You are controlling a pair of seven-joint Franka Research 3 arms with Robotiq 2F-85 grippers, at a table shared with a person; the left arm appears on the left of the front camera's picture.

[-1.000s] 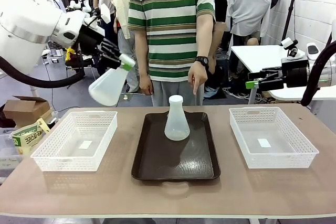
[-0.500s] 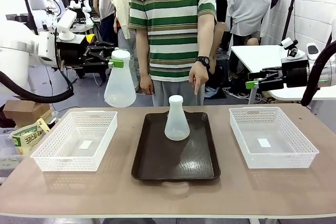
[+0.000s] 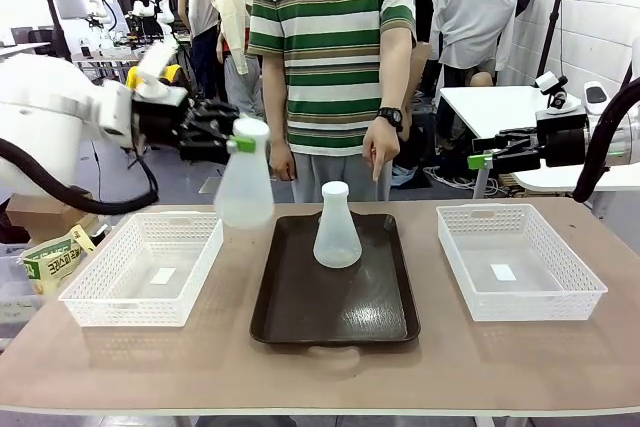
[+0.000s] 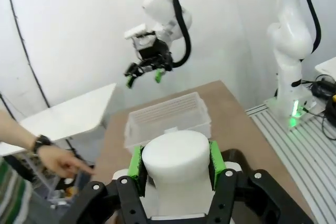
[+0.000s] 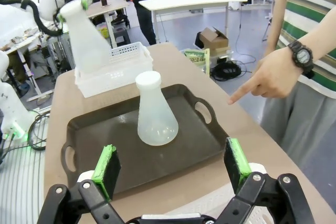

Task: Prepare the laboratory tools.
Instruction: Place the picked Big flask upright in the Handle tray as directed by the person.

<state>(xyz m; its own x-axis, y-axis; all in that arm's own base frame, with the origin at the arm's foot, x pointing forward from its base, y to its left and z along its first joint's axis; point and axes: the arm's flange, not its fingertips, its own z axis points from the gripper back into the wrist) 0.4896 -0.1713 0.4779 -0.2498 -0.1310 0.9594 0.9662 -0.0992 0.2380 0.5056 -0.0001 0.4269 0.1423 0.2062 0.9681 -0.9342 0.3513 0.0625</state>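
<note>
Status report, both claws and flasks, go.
Left claw shut on one flask's neck, held upright in the air beside the tray. Right claw open, empty. Second flask standing on tray. Person's hand pointing down at it.

Robotics lab/workshop: white work tables [image 3: 500, 107] in the bkgd, cardboard box [image 3: 45, 209] on floor, cables [image 5: 228, 69], several ppl standing around.

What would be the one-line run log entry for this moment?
left gripper: holds flask by neck | right gripper: open | second flask: on tray
</note>
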